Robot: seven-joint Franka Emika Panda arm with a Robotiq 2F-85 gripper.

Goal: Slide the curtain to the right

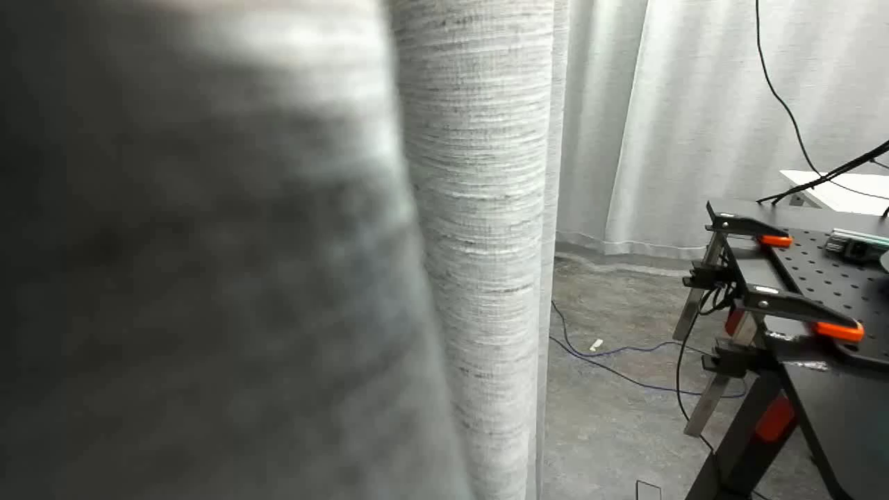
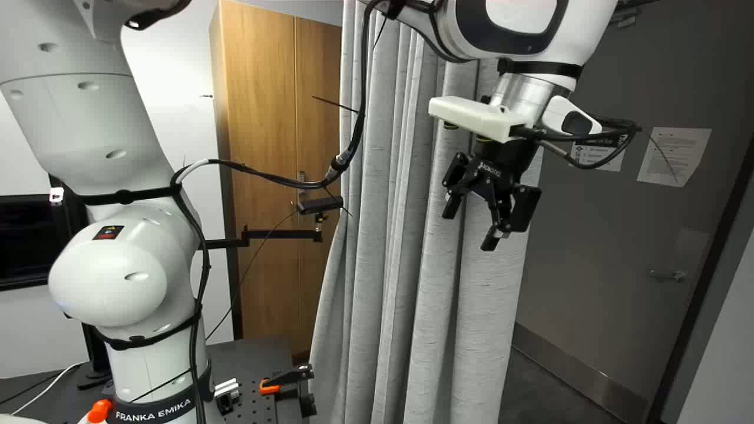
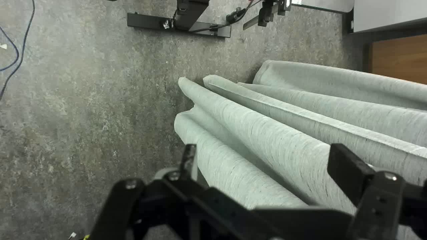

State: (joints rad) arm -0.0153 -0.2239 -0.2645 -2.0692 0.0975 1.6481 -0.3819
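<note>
The light grey curtain (image 2: 389,247) hangs in several vertical folds in an exterior view. It also shows in an exterior view (image 1: 479,243), where a dark blurred surface, perhaps a near fold, covers the left. My gripper (image 2: 470,225) points downward in front of the curtain's right part, fingers spread apart. In the wrist view the gripper (image 3: 265,159) is wide open, and the curtain's folds (image 3: 240,123) run down to the floor behind and between the fingers. Whether the fingers touch the cloth I cannot tell. The curtain's top is out of view.
A dark door (image 2: 601,282) stands right of the curtain, a wooden cabinet (image 2: 262,147) to its left. A small camera (image 2: 320,204) on a bracket is near the curtain's left edge. A black table (image 1: 826,389) has orange-tipped clamps (image 1: 806,305). Cables (image 1: 625,371) lie on the floor.
</note>
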